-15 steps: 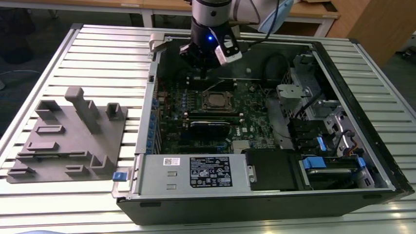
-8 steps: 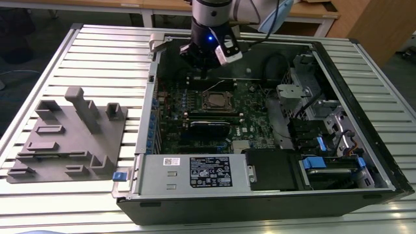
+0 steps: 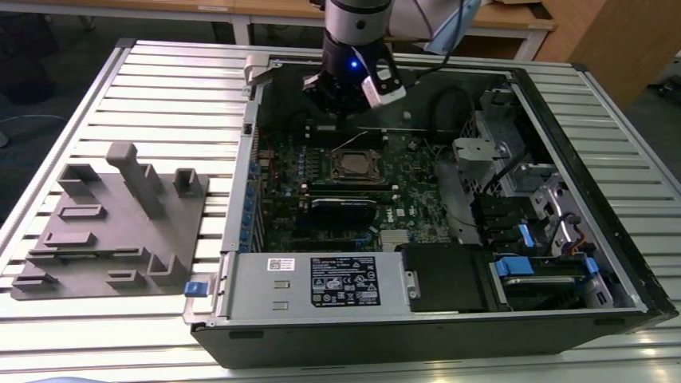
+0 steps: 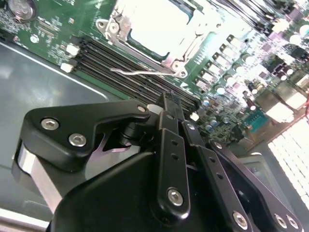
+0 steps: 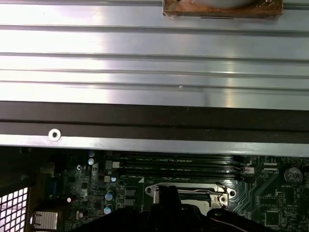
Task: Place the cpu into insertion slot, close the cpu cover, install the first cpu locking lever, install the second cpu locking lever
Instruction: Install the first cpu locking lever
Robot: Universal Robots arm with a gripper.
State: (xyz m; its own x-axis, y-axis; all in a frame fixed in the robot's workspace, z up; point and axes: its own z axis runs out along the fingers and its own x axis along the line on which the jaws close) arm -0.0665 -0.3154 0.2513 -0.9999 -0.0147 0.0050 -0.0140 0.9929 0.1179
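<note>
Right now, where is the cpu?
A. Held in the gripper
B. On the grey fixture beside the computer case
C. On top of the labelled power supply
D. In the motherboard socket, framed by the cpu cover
D. In the second wrist view the cpu shows as a bright silver square seated in the socket, with the cpu cover lying around it. The gripper hangs beside the socket and holds nothing.
</note>
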